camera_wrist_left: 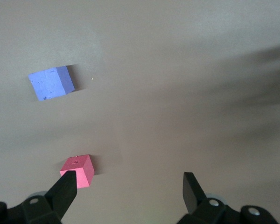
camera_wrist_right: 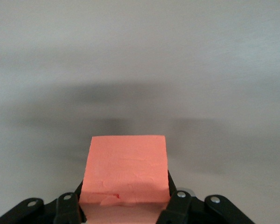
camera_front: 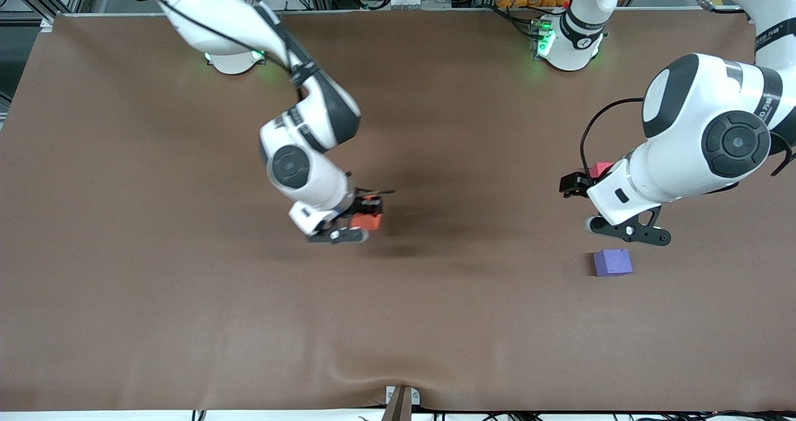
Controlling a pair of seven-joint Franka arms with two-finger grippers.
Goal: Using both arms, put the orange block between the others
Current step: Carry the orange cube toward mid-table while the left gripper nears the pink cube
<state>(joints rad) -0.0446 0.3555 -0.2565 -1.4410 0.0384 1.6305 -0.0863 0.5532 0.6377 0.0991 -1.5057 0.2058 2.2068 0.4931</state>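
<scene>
Front view: the right gripper (camera_front: 364, 221) hangs over the middle of the brown table (camera_front: 186, 315), its fingers clamped on the orange block (camera_front: 367, 220), which sits between them with bare table beneath. The left gripper (camera_front: 581, 183) is up over the left arm's end of the table, high above the red cube (camera_front: 601, 169), which peeks out beside its wrist; its fingers are hard to make out here. The purple cube (camera_front: 612, 262) lies on the table nearer the camera than the red one, just clear of the left wrist's black bracket. Some dark print runs along a band of the left arm, too small to read.

Left wrist view: the left gripper's fingers (camera_wrist_left: 65, 189) stand wide apart and empty. The red cube (camera_wrist_left: 78, 171) lies far below, seen just off one fingertip, outside the gap; the purple cube (camera_wrist_left: 51, 83) sits well apart from both fingers.

Right wrist view: the orange block (camera_wrist_right: 126, 170) fills the gap between the right gripper's fingers (camera_wrist_right: 178, 201), pinched on two sides, above the table.
</scene>
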